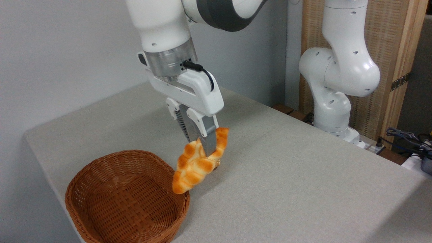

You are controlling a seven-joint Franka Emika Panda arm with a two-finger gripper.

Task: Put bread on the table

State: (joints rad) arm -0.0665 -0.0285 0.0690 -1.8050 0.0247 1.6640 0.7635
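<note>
Nearest the camera, below and left of the pincer, a brown wicker basket (pixel 126 199) sits on the table (pixel 287 175), a plain grey-beige top. No writing or brand shows on it. Just above the basket's right rim hangs the bread (pixel 197 163), a glossy braided loaf tilted with its lower end toward the basket and its upper end up to the right. The pincer (pixel 207 146) is clamped narrowly around the loaf's upper half and holds it clear of the table. Behind and right stands the white robot base (pixel 337 84), unlabelled. Cables (pixel 408 138) lie far right.
</note>
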